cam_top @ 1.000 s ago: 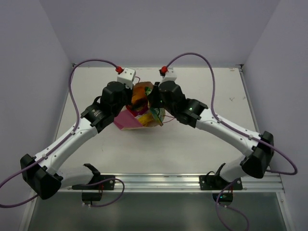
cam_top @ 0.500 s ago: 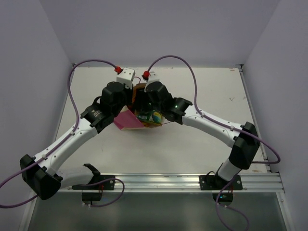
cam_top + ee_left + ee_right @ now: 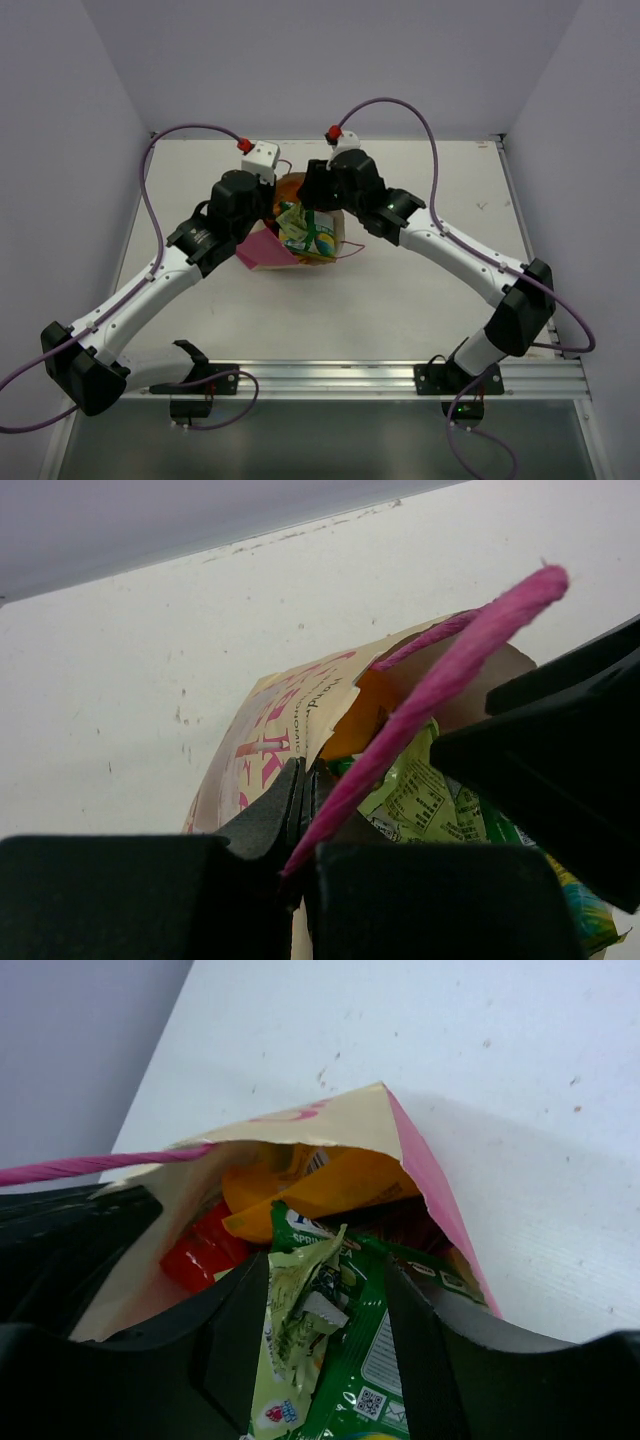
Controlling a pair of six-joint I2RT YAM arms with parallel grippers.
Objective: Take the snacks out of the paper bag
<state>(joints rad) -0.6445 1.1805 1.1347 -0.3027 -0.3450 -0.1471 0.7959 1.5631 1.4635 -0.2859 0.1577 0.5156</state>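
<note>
Right jaws are opening around the green packet (image 3: pixel 305 1312), left jaws clamp the rim of the paper bag (image 3: pixel 270 730); if the packet snags between them, I'd expect the bag to tear.

The paper bag (image 3: pixel 310 1125) is matt tan paper, and its handle (image 3: pixel 440 680) is fuzzy pink twisted cord. Inside it, the green packet (image 3: pixel 350 1390) is glossy, crinkled film. At twelve o'clock from that, the orange packet (image 3: pixel 320 1185) shines smooth.

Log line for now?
left gripper: shut on paper bag rim | right gripper: opening around green packet at bag mouth | orange packet, red packet: inside
</note>
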